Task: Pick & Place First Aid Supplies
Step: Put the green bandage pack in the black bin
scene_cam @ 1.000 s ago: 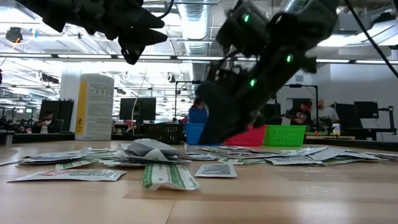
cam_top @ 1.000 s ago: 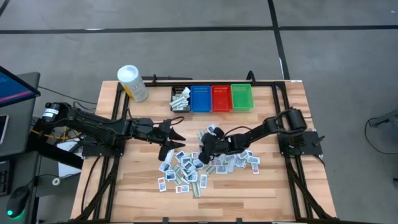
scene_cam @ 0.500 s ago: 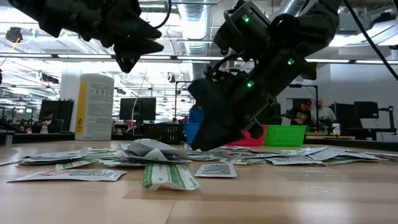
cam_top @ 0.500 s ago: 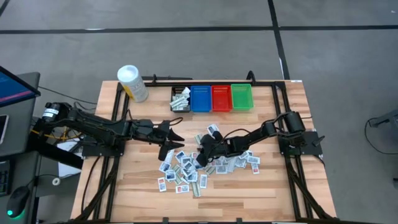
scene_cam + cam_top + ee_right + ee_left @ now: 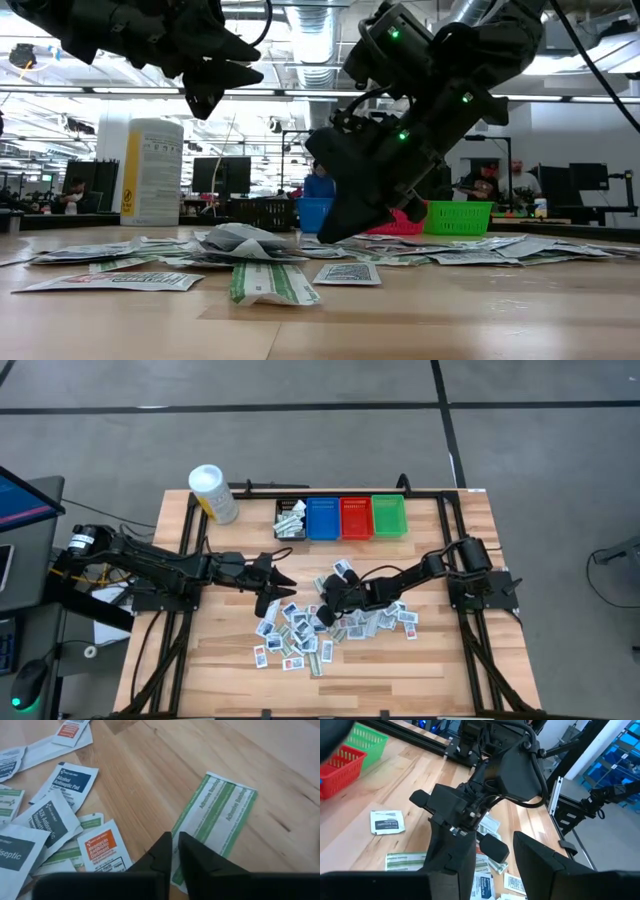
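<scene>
bench [image 5: 440,650]: pale wood planks, visible grain, smooth matt finish
frame [image 5: 452,540]: black metal rails along the bench edges
packets [image 5: 300,635]: thin printed paper, some creased, faint sheen
green-striped packet [image 5: 215,822]: matt paper, flat on the wood
bins [image 5: 355,517]: coloured plastic, perforated like mesh
tub [image 5: 213,493]: white plastic, smooth, yellow paper label
fingers [image 5: 192,860]: dark matt plastic

A: So what's your wooden table [image 5: 450,650] carrying?

B: You've got a heap of first aid packets [image 5: 300,632] spread mid-table. Along the far edge there's a row of black [image 5: 290,518], blue [image 5: 322,517], red [image 5: 356,516] and green bins [image 5: 389,515], touching. A white tub [image 5: 213,493] stands near the far left corner.
</scene>
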